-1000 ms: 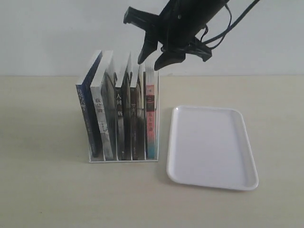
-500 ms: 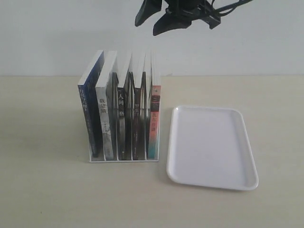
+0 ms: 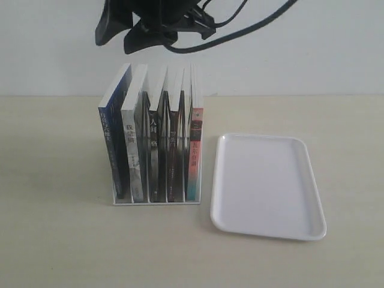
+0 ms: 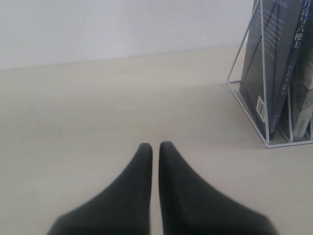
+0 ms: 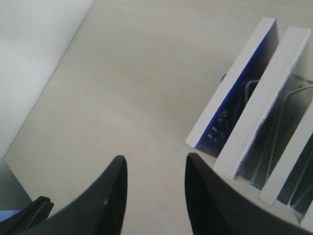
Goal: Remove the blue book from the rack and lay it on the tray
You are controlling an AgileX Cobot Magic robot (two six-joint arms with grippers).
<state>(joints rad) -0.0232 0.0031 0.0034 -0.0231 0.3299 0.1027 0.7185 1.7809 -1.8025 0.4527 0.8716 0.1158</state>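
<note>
Blue book (image 3: 115, 135): stands in the leftmost slot of the rack, its top leaning out to the left, away from its neighbour; nothing touches it.
Tray (image 3: 267, 186): lies flat on the table (image 3: 60, 240) just right of the rack, nearest the camera, white and bare.
Rack (image 3: 157, 203): a light wire frame with five books upright in its slots.
White-spined book (image 3: 133, 150): in the next slot, close to the blue one at the foot, apart from it at the top.
Right gripper (image 3: 115, 43): hangs above the rack's left end, fingers spread, holding nothing.
Left gripper (image 4: 155, 145): outside the exterior view; low over the table beside the rack, fingers pressed almost together, holding nothing.
Risk at the pinch: a finger coming down on the wrong side could take in the white-spined book too, or tip the leaning book further over.
Risk at the lift: friction against the dividers could drag the light rack up or along with it.
Risk at the landing: held by one edge, the paperback may swing, and a corner could come down on the rim.
</note>
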